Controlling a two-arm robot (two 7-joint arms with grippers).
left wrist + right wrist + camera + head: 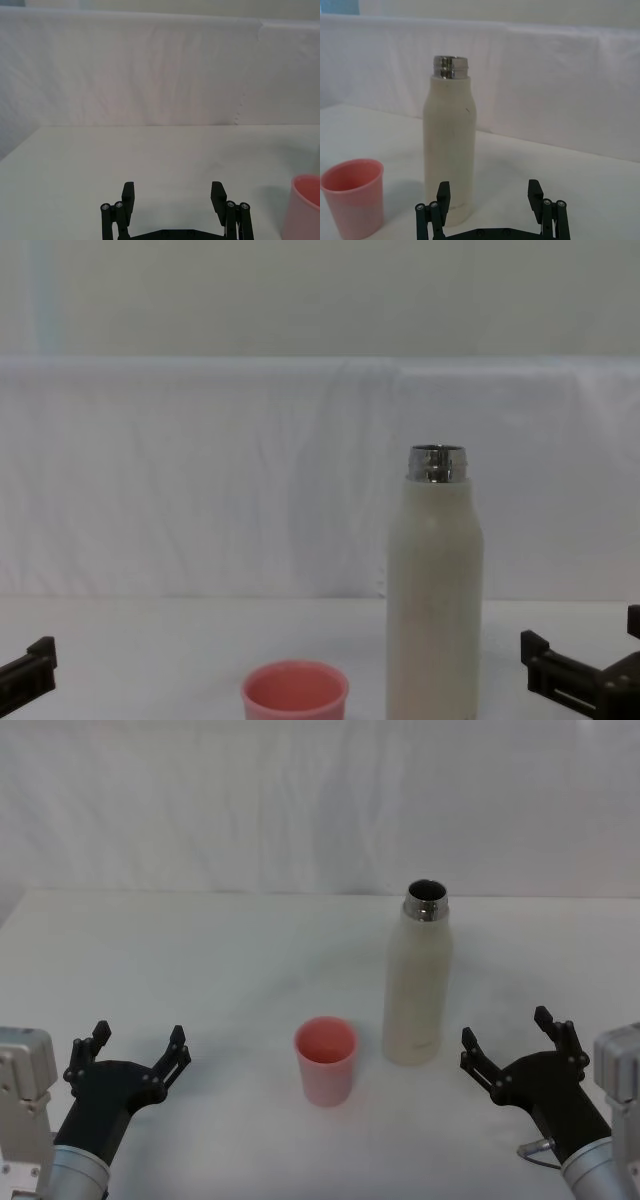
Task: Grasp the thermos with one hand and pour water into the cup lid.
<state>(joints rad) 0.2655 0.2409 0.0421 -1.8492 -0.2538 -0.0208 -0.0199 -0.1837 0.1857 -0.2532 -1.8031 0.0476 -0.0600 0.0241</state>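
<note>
The cream-white thermos [418, 988] stands upright on the white table, its steel neck uncapped; it also rises in the chest view [434, 585] and the right wrist view [449, 150]. The pink cup lid [325, 1060] stands upright just to its left and nearer me, apart from it [354, 195] [295, 692] [304, 207]. My right gripper [513, 1042] hovers open a short way right of the thermos, nothing between its fingers [489, 192]. My left gripper [139, 1044] stays open near the table's front left [172, 195], well left of the cup lid.
The white table [200, 960] stretches wide behind and between the objects. A white cloth backdrop [300, 800] closes the far edge.
</note>
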